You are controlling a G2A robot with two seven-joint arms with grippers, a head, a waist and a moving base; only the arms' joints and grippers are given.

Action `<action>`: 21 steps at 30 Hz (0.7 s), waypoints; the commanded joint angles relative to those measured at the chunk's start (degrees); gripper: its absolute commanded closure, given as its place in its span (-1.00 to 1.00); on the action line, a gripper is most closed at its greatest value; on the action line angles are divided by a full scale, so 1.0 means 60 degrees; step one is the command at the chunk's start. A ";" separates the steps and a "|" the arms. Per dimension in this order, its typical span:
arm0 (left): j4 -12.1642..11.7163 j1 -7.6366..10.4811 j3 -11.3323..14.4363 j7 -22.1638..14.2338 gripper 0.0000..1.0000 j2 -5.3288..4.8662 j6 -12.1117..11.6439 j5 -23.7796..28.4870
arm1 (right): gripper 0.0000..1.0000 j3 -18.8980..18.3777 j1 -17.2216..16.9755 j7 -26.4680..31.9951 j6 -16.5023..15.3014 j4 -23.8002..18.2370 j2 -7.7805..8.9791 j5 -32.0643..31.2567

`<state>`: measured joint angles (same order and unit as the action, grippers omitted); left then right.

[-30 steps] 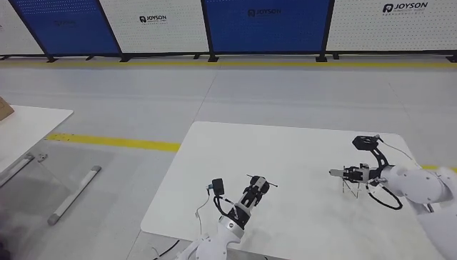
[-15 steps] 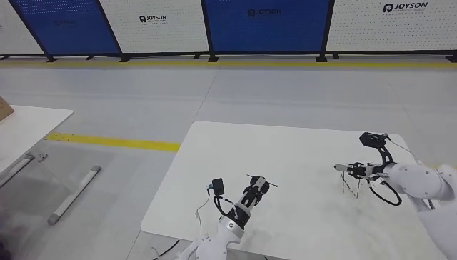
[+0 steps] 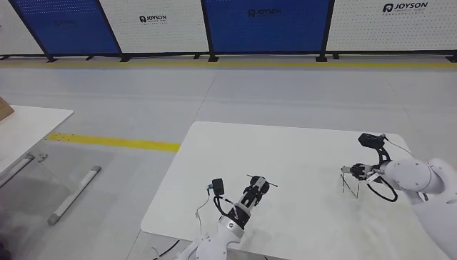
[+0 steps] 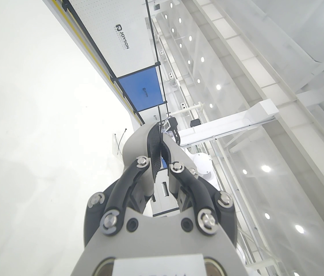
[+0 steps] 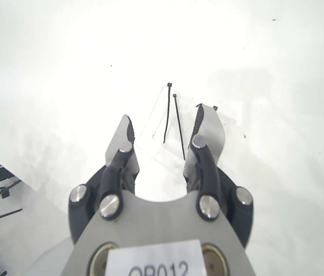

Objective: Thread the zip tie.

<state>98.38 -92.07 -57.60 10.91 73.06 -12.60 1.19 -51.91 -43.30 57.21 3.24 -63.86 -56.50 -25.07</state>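
Observation:
A thin black zip tie [image 3: 270, 184] lies crosswise in my left gripper [image 3: 260, 183], which is shut on it near the table's front edge. In the left wrist view the left gripper [image 4: 158, 140] has its pads pressed together and points across the table. My right gripper [image 5: 163, 113] hangs open above a small clear stand [image 5: 150, 134]. Two black zip ties [image 5: 167, 110] lean on that stand, heads up. Another tie head [image 5: 215, 107] peeks out behind one finger. From above, the right gripper [image 3: 348, 168] sits just over the stand [image 3: 350, 184] at the table's right side.
The white table [image 3: 285, 149] is bare between the two arms. Several loose black ties [image 5: 2, 193] lie below the table corner in the right wrist view. Another table [image 3: 28, 128] stands far left, and panel walls [image 3: 264, 13] line the back.
The right gripper has drawn back a little toward the table's right edge, staying over the stand. The left arm has kept still with its tie.

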 commanded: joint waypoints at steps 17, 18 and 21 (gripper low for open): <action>0.0000 0.0000 0.0000 0.0000 1.00 0.0000 0.0000 0.0000 | 0.42 0.0864 0.0744 0.0310 0.0030 0.1436 -0.0586 -0.0212; 0.0000 0.0000 0.0000 0.0000 1.00 0.0000 0.0000 0.0000 | 0.42 0.0925 0.0795 0.0324 0.0024 0.1525 -0.0633 -0.0219; 0.0000 0.0000 0.0000 0.0000 1.00 0.0000 0.0000 0.0000 | 0.44 0.1084 0.0933 0.0351 -0.0020 0.1774 -0.0762 -0.0209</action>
<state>98.38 -92.07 -57.60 10.91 73.06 -12.60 1.19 -45.75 -38.05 59.30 3.23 -53.82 -60.78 -26.38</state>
